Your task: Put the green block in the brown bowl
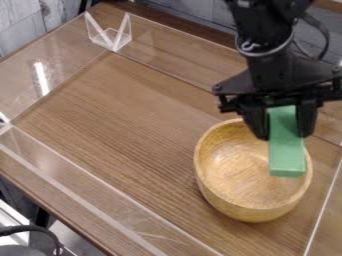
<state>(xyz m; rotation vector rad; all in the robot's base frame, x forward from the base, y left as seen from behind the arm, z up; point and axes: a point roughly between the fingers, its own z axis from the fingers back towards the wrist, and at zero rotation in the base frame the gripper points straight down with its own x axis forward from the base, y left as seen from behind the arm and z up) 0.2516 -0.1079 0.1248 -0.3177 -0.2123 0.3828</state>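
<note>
Right now the black gripper (pixel 282 112) hangs over the far right part of the brown bowl (pixel 254 168), its jaws drawn in tight on the upper end of the green block (pixel 289 143). That block hangs from the fingers almost upright, leaning slightly, with its lower end down inside the bowl's outline, above the right half of the hollow; whether the end touches the wood of the bowl cannot be told from this single view. Its upper part shows between the dark fingers, and the lower, longer part of the bar shows, bright and plain against the pale grain. Above the bowl the black arm (pixel 266 40) rises out of the top of the picture, with dark cables running beside it on the bowl's far side. Beneath the bowl lies a wooden table (pixel 127 120) with a darker grain, and the bowl sits near that table's right front corner, close to the right-hand edge. Left of the bowl, along the table's sides, stands a low clear plastic wall (pixel 54 60) that catches the light, and far from the bowl, at the back left, a small clear folded stand (pixel 110 30) rests on the wood. Nothing else lies inside the bowl, whose thick rim shows all round except where the block and gripper cover it.
</note>
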